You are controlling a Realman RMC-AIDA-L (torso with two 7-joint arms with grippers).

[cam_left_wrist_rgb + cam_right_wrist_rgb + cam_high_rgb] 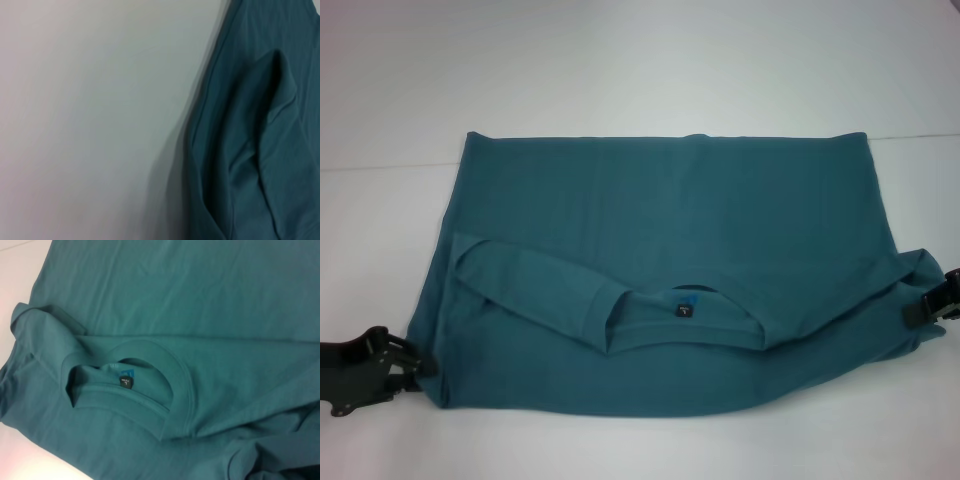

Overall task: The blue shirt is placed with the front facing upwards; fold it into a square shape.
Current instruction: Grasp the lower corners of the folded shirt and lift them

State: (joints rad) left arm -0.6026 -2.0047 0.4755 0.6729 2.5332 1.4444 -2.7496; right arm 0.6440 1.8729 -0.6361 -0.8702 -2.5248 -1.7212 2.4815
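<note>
Teal-blue cotton fills most of the white table (620, 60): the blue shirt (660, 230) lies spread flat in a broad, roughly rectangular shape, wider than it is deep. Nearest the robot runs a rumpled edge, where the round collar (685, 325) sits with its small dark label (684, 310) showing, and a folded-over band of cloth slants from farther back on the left down to the collar. No chest lettering is visible on the upturned surface.

At the near left corner, the left gripper (415, 368) rests low on the table, its black fingers touching the shirt's corner; whether they are pinching the cloth or merely beside it I cannot tell. The left wrist view shows only the shirt's side edge (250, 150) with loose folds against bare table (75, 125).

At the right side, a little farther back, the right gripper (925, 305) meets a bunched sleeve area at the shirt's edge; its jaws are closed on the cloth. The right wrist view looks over the collar (150, 385) and label (125, 382).

Farther back, the shirt's far edge lies straight and smooth.
</note>
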